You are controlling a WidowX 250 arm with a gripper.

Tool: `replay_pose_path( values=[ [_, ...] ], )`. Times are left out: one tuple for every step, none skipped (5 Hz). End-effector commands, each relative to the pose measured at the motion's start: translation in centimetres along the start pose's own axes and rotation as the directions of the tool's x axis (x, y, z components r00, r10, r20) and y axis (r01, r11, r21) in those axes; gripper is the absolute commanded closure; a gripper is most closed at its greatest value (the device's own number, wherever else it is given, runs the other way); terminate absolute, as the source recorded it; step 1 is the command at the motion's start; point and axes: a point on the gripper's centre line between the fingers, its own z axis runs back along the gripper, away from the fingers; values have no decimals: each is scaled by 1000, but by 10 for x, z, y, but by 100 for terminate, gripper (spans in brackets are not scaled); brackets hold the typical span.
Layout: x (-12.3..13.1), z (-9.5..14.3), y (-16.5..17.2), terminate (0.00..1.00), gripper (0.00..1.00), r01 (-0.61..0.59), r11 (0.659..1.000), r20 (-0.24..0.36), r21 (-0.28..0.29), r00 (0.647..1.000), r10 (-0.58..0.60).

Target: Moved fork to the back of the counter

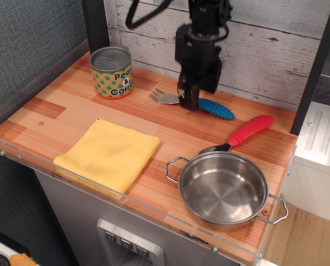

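Note:
The fork lies flat near the back of the wood-plank counter (71, 111), its silver tines (163, 97) pointing left toward the can and its ribbed blue handle (216, 108) pointing right. My black gripper (197, 95) hangs just above the fork's neck, slightly blurred by motion. Its fingers are apart and hold nothing. The gripper hides the fork's middle.
A peas-and-carrots can (112, 72) stands at the back left. A yellow cloth (108, 154) lies front left. A steel pan (224, 189) sits front right, with a red-handled utensil (249, 131) behind it. The white plank wall (264, 50) rises behind and a clear rim (126, 200) edges the front.

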Motion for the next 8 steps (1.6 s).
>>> replay_pose_path(
  values=[
    [19, 72, 4, 0, 0, 140, 990, 75, -30, 988, -137],
    [29, 88, 26, 0, 0, 297, 954, 97, 32, 949, -299],
    [29, 100, 42, 0, 0, 426, 900, 132, 89, 891, -435],
    [21, 110, 61, 0, 0, 519, 852, 98, 65, 847, -523],
    [10, 122, 78, 0, 0, 574, 814, 37, 87, 815, -579],
    [6, 135, 92, 0, 0, 607, 792, -36, 69, 795, -606],
    [7, 140, 102, 0, 0, 636, 769, -86, 71, 771, -630],
    [7, 140, 102, 0, 0, 636, 769, -86, 71, 771, -630]
  ],
)
